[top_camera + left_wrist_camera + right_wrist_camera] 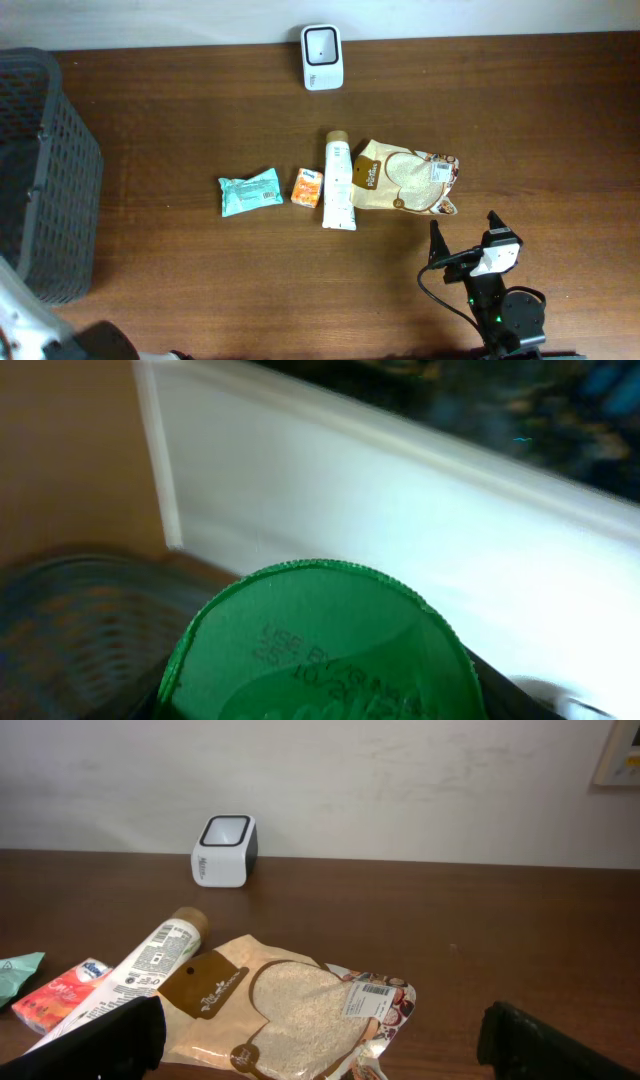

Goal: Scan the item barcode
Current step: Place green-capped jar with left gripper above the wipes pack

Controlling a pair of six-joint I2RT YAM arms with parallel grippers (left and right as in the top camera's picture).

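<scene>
The left gripper's fingers are hiding behind a green round container (322, 650) pressing close against its camera, so I cannot tell whether they are clamping it; the right gripper (322, 1038) is gaping wide, empty. The container is looking rigid, light and slick, probably best taken across its ribbed rim, label facing the scanner (322, 57).

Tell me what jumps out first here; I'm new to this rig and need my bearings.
Four goods lie in a row in the middle of the brown wooden table: a teal plastic tissue pack, a small orange packet, a white tube with a brown cap and a beige bag. A white box-shaped scanner stands at its far edge. A round green lid printed with a use-by date fills much of the left wrist view.
</scene>
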